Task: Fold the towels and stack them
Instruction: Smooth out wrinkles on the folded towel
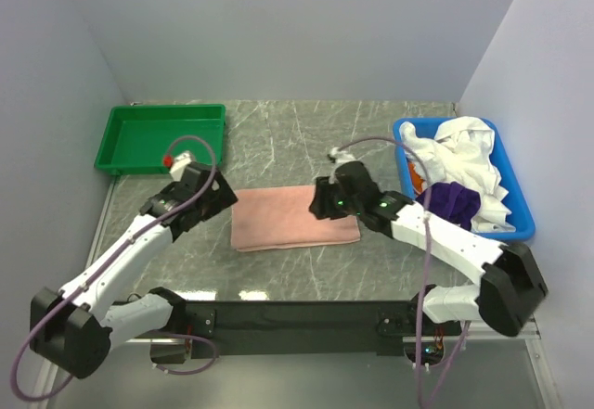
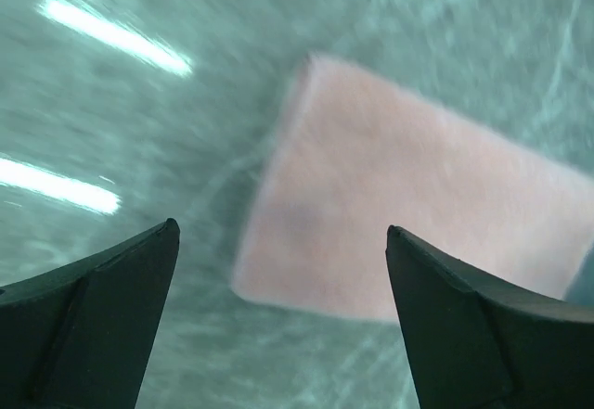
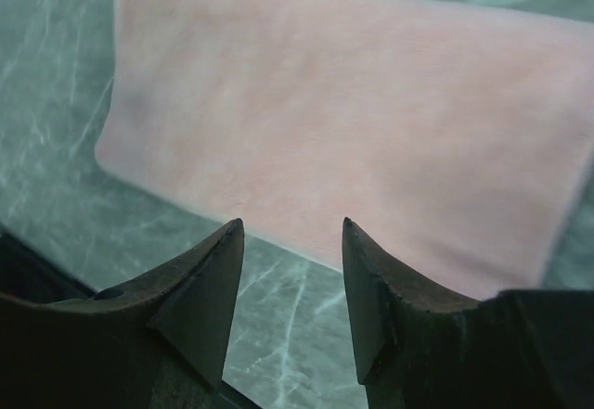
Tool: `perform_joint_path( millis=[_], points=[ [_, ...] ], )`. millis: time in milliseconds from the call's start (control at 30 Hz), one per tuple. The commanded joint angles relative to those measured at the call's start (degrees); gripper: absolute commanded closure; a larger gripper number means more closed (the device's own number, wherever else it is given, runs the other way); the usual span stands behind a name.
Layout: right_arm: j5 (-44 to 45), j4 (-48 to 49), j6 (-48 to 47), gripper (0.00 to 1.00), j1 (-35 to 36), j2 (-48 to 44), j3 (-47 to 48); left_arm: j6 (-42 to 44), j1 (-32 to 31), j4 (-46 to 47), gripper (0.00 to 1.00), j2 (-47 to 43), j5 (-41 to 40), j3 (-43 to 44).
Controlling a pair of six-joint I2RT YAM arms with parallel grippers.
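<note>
Towel (image 1: 295, 218) lies folded on the tabletop (image 1: 278, 140); your left hand (image 1: 219, 193) gapes wide at its left edge, right hand (image 1: 321, 201) slightly parted at its right.

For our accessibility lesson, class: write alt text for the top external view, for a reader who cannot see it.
A folded pink towel lies flat on the table, the left claw and right claw at its ends. A green tray sits back left; a blue basket of crumpled cloths, right.
</note>
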Motion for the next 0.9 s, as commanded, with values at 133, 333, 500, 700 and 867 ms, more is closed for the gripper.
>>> perform_joint_path(
  millis=[133, 333, 500, 700, 867],
  points=[
    [1.59, -5.00, -8.74, 0.45, 10.10, 15.75, 9.64, 12.93, 8.48, -0.96, 0.01, -6.58, -8.58, 0.14],
    [7.54, -9.13, -9.71, 0.45, 10.46, 23.41, 9.04, 15.22, 8.66, 2.39, 0.01, -7.99, -8.94, -3.91],
    [10.29, -11.86, -9.98, 0.46, 6.16, 23.69, 6.40, 16.01, 8.83, 3.45, 0.01, -6.50, -7.27, -3.47],
    [14.07, -14.50, -11.73, 0.46, -1.40, 18.07, 5.26, 16.62, 9.71, 4.23, 0.01, -7.02, -4.90, -3.56],
    [7.32, -9.07, -12.71, 0.48, 0.16, 9.89, 6.04, 17.15, 10.68, 5.38, 0.01, -7.64, -1.22, -3.74]
  ],
)
